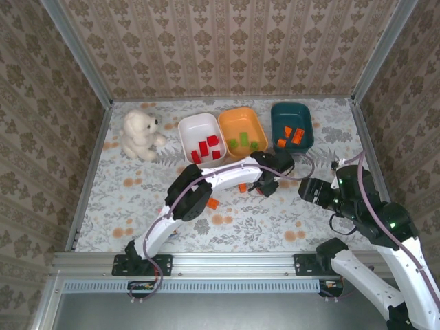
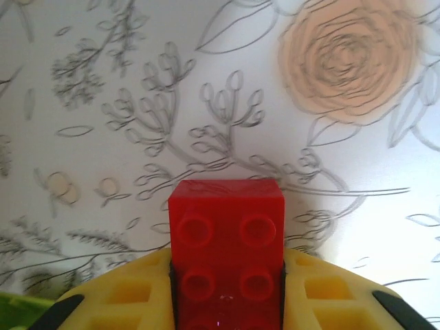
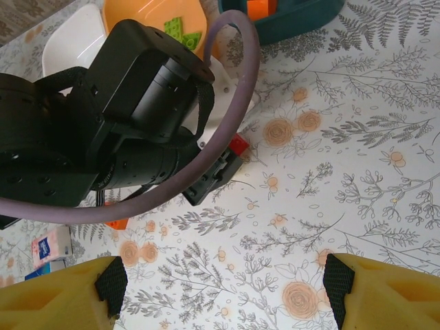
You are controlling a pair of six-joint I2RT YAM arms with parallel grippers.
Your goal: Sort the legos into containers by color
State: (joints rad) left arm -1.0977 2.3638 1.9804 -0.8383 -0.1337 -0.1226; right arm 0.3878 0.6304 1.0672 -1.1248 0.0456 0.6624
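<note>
Top external view, left to right: bear (image 1: 139, 134) at the bench's (image 1: 309, 227) back left. White bin (image 1: 187, 127) holds red bricks (image 1: 206, 148), orange bin (image 1: 230, 120) holds green bricks (image 1: 243, 143), teal bin (image 1: 278, 110) holds orange bricks (image 1: 292, 135). A loose orange brick (image 1: 213, 203) lies beside the left arm. Left pincer (image 1: 267, 185) is in front of the orange and teal bins, clamped on a red brick (image 2: 227, 254). Right pincer (image 3: 225, 285) is spread wide with nothing between its fingers, just right of the left one.
</note>
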